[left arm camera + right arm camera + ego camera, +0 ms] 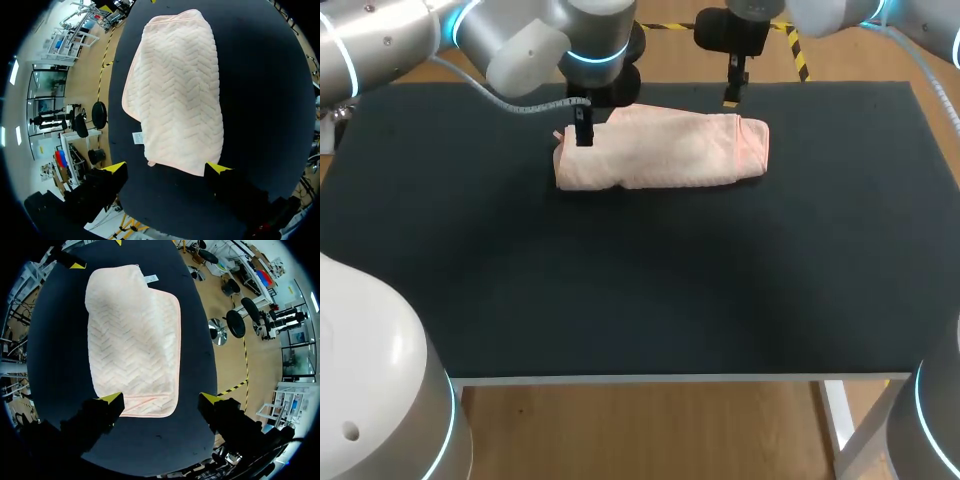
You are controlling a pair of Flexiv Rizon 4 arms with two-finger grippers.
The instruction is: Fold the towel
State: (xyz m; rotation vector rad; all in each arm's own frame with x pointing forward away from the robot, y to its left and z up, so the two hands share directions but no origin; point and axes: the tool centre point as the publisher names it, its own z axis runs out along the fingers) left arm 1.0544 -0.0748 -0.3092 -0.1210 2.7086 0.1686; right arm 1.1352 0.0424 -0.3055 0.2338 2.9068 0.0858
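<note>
**Pink towel (665,150) on the far half of the mat (640,280); both claws open, empty**

Hard spots for you first. In the head view the left arm (520,45) covers the towel's far left corner. The left claw (582,130) shows only as a dark stub over that end. The right claw (731,95) hangs at the far edge near the other end; I can't tell whether it touches cloth.

The wrist views are clearer. The left claw (167,167) has its fingers spread wide, with one end of the towel (175,95) lying between the tips and nothing gripped. The right claw (160,400) is equally wide over the other end of the towel (132,340), also holding nothing.

The towel is doubled, with the upper layer stopping short of the lower along one long side. A white tag (137,137) sticks out at its edge.

Surface is a black mat, with a pale table edge (670,378) in front.
</note>
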